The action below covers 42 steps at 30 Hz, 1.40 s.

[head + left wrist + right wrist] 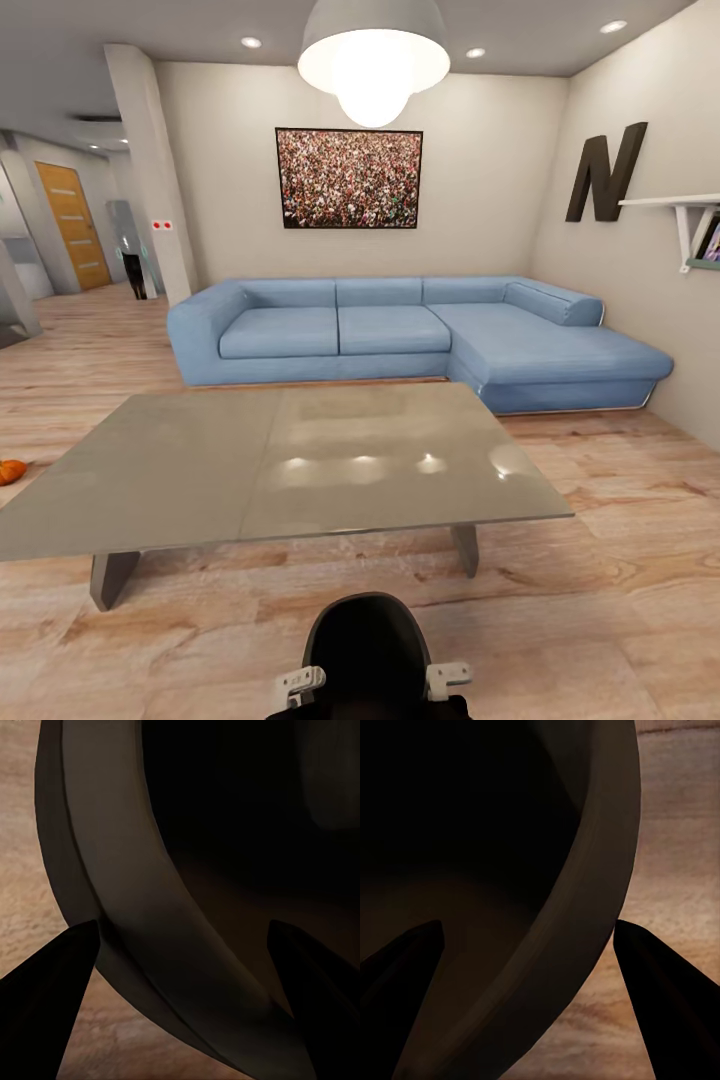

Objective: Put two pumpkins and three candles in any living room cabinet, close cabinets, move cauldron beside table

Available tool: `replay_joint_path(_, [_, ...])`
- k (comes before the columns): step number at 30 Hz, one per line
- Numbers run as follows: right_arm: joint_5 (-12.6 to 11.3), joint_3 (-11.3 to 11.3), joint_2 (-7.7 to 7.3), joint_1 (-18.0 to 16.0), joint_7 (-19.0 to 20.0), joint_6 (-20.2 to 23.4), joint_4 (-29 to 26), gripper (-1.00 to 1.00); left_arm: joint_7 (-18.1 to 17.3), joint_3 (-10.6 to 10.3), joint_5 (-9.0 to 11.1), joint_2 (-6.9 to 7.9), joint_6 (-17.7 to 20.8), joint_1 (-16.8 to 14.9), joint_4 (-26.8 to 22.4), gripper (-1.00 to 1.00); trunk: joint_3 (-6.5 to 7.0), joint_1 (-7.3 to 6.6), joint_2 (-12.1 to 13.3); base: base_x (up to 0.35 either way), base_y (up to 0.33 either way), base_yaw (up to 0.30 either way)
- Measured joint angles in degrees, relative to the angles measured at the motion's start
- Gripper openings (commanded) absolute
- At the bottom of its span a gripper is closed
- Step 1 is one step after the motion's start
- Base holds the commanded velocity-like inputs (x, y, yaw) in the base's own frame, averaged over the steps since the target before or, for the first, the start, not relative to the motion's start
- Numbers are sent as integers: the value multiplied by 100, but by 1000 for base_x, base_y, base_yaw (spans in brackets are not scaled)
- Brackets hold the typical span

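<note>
While clamping the cauldron (365,640) by its rim from two sides, facing the table (300,470) square-on, just short of its near edge. Holding the pot low and centred before the trunk, apparently clear of the floor (620,600), judging by the blurred boards beyond it in both wrist views. Probably sharing the load between two arms to avoid tipping a wide, big-bellied thing on a single claw.

Straddling the rim wall with the left gripper (184,945), one finger outside against the flared lip, the other inside the dark bowl. Spreading fairly wide, yet seemingly pinching the thick wall rather than hanging loose. Mirroring that with the right gripper (526,941) on the opposite side of the rim, again one finger in and one out, apparently pinching too. Judging both grips from the wall filling the gap between the fingers, not from any plain sign of pressure.

Standing, most likely, at the cauldron step of the job: needing only a careful lowering to the floor close by the table's near edge, minding the angled legs beneath.

Noting a pumpkin (10,470) lying on the floor well off the table's left corner, cut off by the head view's border, hence not yet stowed. Leaving the sofa (400,335) beyond the table's far edge out of the matter.
</note>
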Motion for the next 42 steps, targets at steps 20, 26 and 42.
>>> replay_joint_path(20, [2,-2,0,0,0,9,-1,-100,-1,5,-3,0,11,0,-1,-100,0,0,0,114,0,0])
replay_joint_path(26, [2,-1,0,0,0,9,-1,-100,-1,3,0,0,11,0,-1,-100,0,-2,0,139,0,0])
replay_joint_path(42, [3,-1,0,1,0,18,-6,-100,-1,5,0,0,15,0,-1,-100,0,0,0,59,0,0])
